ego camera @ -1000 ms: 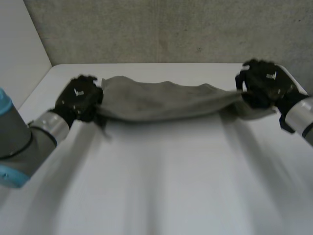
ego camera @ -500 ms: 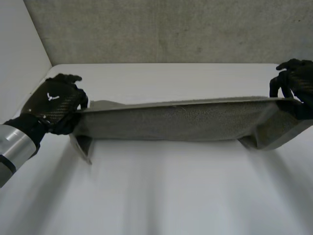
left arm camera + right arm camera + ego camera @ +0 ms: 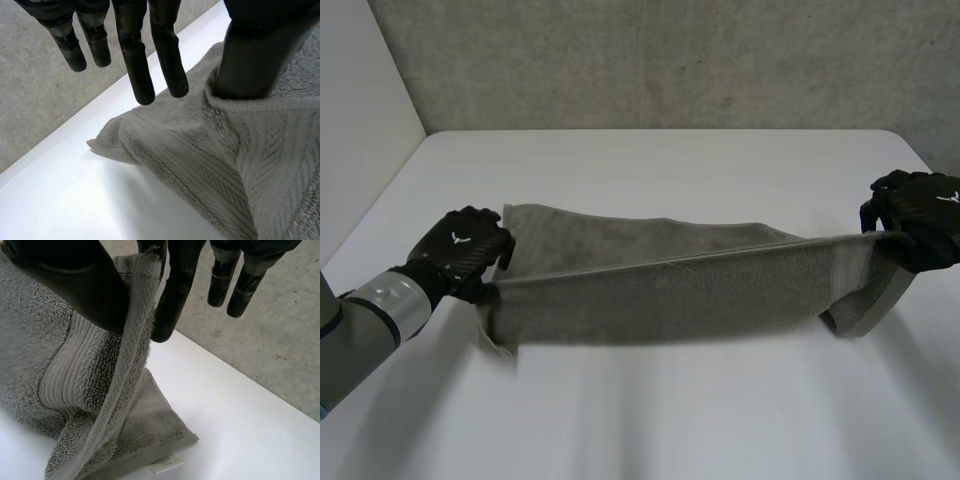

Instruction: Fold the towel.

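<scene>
Left hand: black, fingers straight; clock read with the fingertips pointing to 12. Thumb, at 9 o'clock of the fingers, sunk into a raised fold of towel, with the cloth puckered round it. Towel: grey terry with a ribbed band, its edge meeting the two longer fingertips. One corner at 1 o'clock of the fingertips, low over the white table. Grey wall beyond the table edge, at 3 o'clock.

White table with a grey towel partly on it
</scene>
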### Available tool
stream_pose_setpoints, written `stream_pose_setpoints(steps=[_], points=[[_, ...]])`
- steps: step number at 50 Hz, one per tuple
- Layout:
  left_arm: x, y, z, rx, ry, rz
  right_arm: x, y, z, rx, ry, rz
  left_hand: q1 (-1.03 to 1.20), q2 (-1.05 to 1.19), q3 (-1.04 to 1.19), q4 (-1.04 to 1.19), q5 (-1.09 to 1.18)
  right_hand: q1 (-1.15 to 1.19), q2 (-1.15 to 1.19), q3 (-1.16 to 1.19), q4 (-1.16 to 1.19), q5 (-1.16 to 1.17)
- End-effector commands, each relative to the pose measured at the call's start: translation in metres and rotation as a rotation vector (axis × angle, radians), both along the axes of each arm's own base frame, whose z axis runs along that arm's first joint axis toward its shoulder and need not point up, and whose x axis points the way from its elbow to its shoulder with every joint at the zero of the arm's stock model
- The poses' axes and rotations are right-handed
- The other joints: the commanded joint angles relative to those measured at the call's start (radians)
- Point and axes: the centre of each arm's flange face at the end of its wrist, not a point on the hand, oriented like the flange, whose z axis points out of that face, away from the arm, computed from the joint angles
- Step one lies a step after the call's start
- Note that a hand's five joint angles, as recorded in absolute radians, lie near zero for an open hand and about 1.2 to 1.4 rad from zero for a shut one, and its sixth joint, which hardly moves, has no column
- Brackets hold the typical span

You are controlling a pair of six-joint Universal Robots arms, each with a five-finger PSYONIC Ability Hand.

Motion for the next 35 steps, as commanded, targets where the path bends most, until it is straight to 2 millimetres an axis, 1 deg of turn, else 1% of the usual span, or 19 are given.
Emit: stream_pose_setpoints(steps=[1, 4, 11, 15, 21, 26, 30, 31, 32, 34, 35], points=[[-0.002, 0.007, -0.004, 0.024, -0.002, -0.004, 0.001, 0.003, -0.003, 0.013, -0.004, 0.003, -0.147, -0.153, -0.051, -0.059, -0.146, 0.086, 0.064, -0.042, -0.076, 0.056], [-0.002, 0.013, -0.008, 0.045, -0.004, -0.009, 0.002, 0.004, -0.005, 0.025, -0.006, 0.002, -0.165, -0.171, -0.051, -0.059, -0.164, 0.086, 0.064, -0.042, -0.076, 0.056], [-0.005, 0.022, -0.012, 0.065, -0.003, -0.016, 0.0, 0.005, -0.008, 0.038, -0.009, -0.004, -0.195, -0.2, -0.051, -0.059, -0.193, 0.086, 0.064, -0.042, -0.076, 0.056], [-0.002, 0.023, -0.009, 0.058, -0.011, 0.008, -0.001, 0.005, -0.008, 0.038, -0.008, -0.01, -0.195, -0.2, -0.051, -0.059, -0.193, 0.086, 0.064, -0.042, -0.076, 0.056], [0.005, 0.023, -0.01, 0.07, -0.045, 0.093, -0.002, 0.004, -0.007, 0.036, -0.008, -0.013, -0.186, -0.192, -0.051, -0.059, -0.184, 0.086, 0.064, -0.042, -0.076, 0.056], [0.011, 0.025, -0.013, 0.088, -0.074, 0.155, -0.002, 0.004, -0.007, 0.034, -0.007, -0.016, -0.125, -0.13, -0.051, -0.059, -0.123, 0.086, 0.064, -0.042, -0.076, 0.056], [0.013, 0.029, -0.013, 0.101, -0.082, 0.166, -0.002, 0.004, -0.006, 0.034, -0.007, -0.018, -0.095, -0.101, -0.051, -0.059, -0.093, 0.086, 0.064, -0.042, -0.076, 0.056], [0.013, 0.03, -0.011, 0.106, -0.083, 0.169, -0.002, 0.004, -0.006, 0.033, -0.006, -0.018, -0.046, -0.051, -0.051, -0.059, -0.044, 0.086, 0.064, -0.042, -0.076, 0.056], [0.013, 0.03, -0.011, 0.106, -0.083, 0.169, -0.002, 0.004, -0.006, 0.033, -0.006, -0.018, -0.045, -0.051, -0.051, -0.059, -0.043, 0.086, 0.064, -0.042, -0.076, 0.056], [0.014, 0.034, -0.009, 0.118, -0.082, 0.17, -0.003, 0.004, -0.005, 0.032, -0.008, -0.021, 0.177, 0.171, -0.051, -0.059, 0.178, 0.086, 0.064, -0.042, -0.076, 0.056], [0.014, 0.034, -0.009, 0.118, -0.082, 0.17, -0.003, 0.004, -0.005, 0.032, -0.008, -0.021, 0.178, 0.172, -0.051, -0.059, 0.18, 0.086, 0.064, -0.042, -0.076, 0.056]])
